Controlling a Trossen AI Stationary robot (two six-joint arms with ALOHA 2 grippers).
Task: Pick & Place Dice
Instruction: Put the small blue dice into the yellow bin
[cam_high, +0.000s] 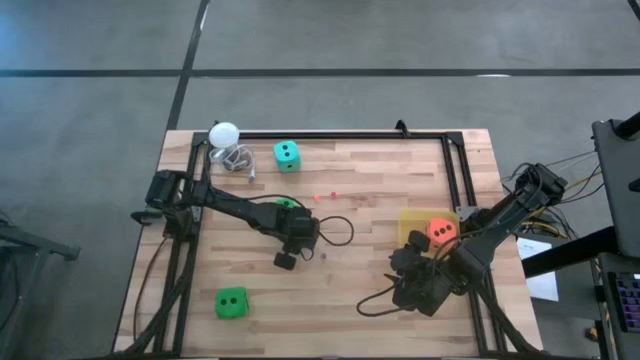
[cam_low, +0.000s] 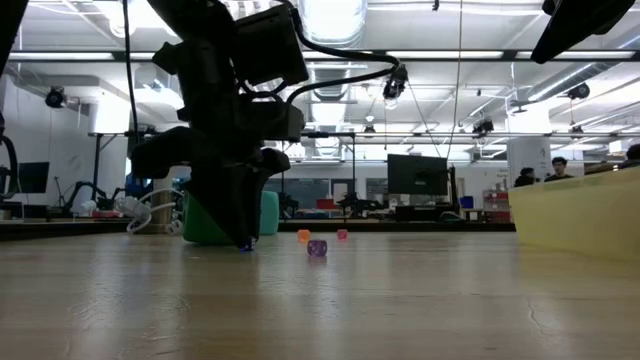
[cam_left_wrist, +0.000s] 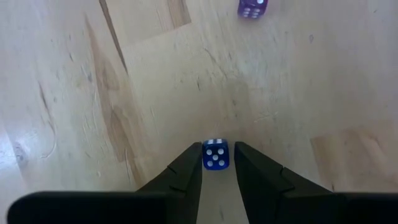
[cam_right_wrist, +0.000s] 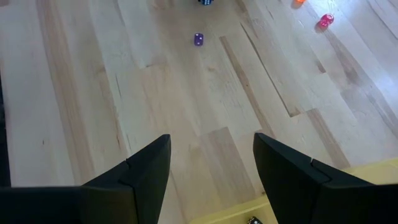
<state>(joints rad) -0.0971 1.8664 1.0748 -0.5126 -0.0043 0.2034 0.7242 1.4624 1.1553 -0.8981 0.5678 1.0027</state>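
My left gripper (cam_high: 287, 255) (cam_left_wrist: 217, 163) points down at the table's middle, part open around a small blue die (cam_left_wrist: 215, 154) with white pips. A small purple die (cam_left_wrist: 252, 7) (cam_low: 317, 247) lies just to its right. Of the big soft dice, a teal one (cam_high: 287, 154) sits near the far edge. One green die (cam_high: 231, 303) sits near the front left, and another (cam_high: 285, 203) is half hidden under my left arm. The orange-red die (cam_high: 441, 230) lies in the yellow tray (cam_high: 410, 218). My right gripper (cam_high: 408, 275) (cam_right_wrist: 211, 168) hangs open by that tray. My left gripper has the small blue die between its fingertips (cam_left_wrist: 191, 163), not yet pinched. The fingers come from above, pointing down. In the low view the fingertips (cam_low: 245, 243) reach the table top; whether the die is lifted, I cannot tell.
A white ball (cam_high: 224, 133) and a coiled cable lie at the far left corner. Small pink (cam_right_wrist: 324, 22) and orange (cam_right_wrist: 298, 2) dice lie beyond the purple one. A black frame borders the table. Bare wood lies between the arms and along the near edge.
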